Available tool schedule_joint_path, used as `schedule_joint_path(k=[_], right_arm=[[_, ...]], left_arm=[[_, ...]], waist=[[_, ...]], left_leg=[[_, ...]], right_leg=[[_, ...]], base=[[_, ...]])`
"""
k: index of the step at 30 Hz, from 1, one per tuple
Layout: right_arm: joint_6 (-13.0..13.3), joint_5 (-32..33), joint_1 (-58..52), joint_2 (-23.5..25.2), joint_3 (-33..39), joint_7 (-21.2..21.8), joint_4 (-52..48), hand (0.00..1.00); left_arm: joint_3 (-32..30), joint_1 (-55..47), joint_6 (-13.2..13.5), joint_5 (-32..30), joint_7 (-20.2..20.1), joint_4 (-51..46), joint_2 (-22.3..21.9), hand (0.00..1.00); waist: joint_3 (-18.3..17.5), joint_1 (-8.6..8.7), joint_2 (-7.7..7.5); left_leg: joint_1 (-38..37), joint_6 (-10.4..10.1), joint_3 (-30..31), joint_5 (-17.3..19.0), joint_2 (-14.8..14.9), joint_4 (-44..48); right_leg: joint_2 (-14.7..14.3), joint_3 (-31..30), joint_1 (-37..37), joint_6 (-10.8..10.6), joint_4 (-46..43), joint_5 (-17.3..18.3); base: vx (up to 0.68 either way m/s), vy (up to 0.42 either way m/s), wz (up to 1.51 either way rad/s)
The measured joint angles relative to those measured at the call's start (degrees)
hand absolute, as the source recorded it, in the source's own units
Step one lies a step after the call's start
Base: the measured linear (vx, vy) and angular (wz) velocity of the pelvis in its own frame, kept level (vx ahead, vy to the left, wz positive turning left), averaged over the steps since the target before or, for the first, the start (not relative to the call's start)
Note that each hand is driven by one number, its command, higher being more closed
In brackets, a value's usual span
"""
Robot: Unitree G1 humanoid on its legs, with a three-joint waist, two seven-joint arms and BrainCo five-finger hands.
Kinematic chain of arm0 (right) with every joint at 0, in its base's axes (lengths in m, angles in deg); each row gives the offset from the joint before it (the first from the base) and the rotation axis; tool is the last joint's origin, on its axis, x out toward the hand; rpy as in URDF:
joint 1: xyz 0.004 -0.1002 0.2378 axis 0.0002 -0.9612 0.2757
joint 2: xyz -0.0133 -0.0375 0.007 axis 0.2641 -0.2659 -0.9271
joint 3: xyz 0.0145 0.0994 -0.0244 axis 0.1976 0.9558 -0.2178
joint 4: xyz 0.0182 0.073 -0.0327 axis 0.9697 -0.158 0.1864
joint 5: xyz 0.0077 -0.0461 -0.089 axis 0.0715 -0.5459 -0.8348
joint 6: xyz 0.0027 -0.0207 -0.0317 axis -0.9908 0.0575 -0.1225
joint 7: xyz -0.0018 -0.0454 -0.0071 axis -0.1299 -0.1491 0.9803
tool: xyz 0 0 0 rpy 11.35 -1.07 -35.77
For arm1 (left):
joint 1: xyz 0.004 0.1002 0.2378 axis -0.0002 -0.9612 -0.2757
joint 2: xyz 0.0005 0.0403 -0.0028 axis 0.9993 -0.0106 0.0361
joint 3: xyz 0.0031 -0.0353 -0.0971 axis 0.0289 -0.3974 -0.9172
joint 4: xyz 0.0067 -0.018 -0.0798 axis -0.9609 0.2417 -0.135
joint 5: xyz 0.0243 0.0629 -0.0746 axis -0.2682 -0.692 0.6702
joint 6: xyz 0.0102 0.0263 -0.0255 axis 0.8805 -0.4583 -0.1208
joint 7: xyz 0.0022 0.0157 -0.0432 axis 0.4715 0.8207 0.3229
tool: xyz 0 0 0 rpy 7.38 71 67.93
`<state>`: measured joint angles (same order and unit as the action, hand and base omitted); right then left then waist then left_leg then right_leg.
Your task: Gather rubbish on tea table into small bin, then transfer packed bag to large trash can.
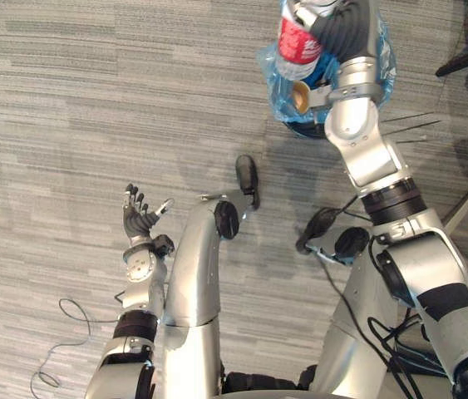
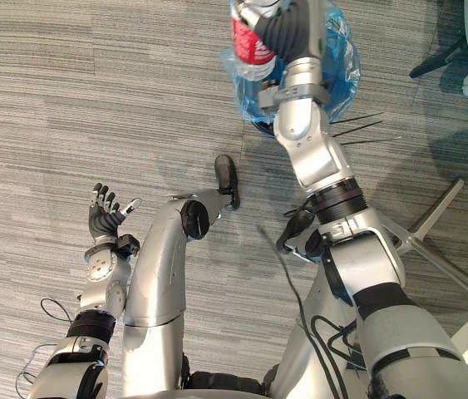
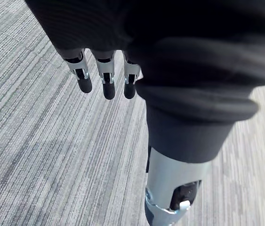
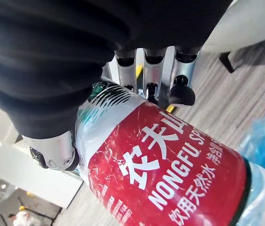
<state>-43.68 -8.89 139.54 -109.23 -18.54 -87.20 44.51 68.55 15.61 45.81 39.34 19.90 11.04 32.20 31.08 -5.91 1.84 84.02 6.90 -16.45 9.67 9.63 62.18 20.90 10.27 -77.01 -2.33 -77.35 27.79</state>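
The right hand [image 1: 343, 29] has its fingers [image 4: 181, 89] curled round a bottle [image 1: 298, 41] over a blue bag [image 1: 275, 68]. The left hand [image 1: 140, 220] hangs above the carpet [image 1: 67, 125], fingers spread and empty.

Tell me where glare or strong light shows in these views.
Right wrist view: white sheen on the red label of the bottle, held in the right robot hand. Right eye view: even light on the carpet, soft shine on the blue bag. Left wrist view: the open left robot hand dark against pale carpet.
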Motion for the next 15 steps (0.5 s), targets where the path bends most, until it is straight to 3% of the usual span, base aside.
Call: schedule_joint_path(k=[3, 4, 11, 15], right_arm=[[0.01, 0.11, -0.22, -1.21, 0.05, -0.15, -0.01, 1.00], [0.01, 0.32, -0.41, -1.79, 0.05, -0.28, -0.01, 0.00], [0.03, 2.41, -2.22, -3.19, 0.09, -0.89, 0.05, 0.00], [1.39, 3.07, -2.28, -3.05, -0.07, 0.11, 0.08, 0.00]], left_arm=[[0.19, -0.74, -0.02, -0.11, 0.01, -0.01, 0.57, 0.00], [0.19, -0.81, -0.04, -0.44, 0.01, -0.01, 0.68, 0.00], [0.23, -0.88, -0.39, -1.21, 0.00, 0.46, 1.12, 0.00], [0.21, -0.87, -0.47, -1.18, -0.01, 1.08, 1.36, 0.00]], waist=[[0.00, 0.49, -0.01], [0.00, 0.50, -0.01], [0.00, 0.76, -0.02], [0.00, 1.28, -0.03]], left_leg=[[0.00, 0.00, -0.11, 0.00, 0.45, 0.00], [0.00, 0.00, -0.11, 0.00, 0.68, 0.00], [0.00, -0.06, -0.09, -0.06, 1.42, -0.33], [0.02, -0.06, -0.09, -0.05, 1.58, -0.43]], right_leg=[[-0.48, -0.20, -0.27, 0.03, 0.06, -0.01], [-0.76, -0.27, -0.37, 0.05, 0.11, -0.02], [-1.24, 0.12, -0.51, 0.71, 0.60, -0.37], [-1.65, 0.00, -0.53, 0.72, 0.91, -0.39]], base=[[-0.04, -0.006, -0.07], [-0.05, -0.010, -0.09], [-0.04, -0.006, -0.05], [-0.02, 0.003, -0.02]])
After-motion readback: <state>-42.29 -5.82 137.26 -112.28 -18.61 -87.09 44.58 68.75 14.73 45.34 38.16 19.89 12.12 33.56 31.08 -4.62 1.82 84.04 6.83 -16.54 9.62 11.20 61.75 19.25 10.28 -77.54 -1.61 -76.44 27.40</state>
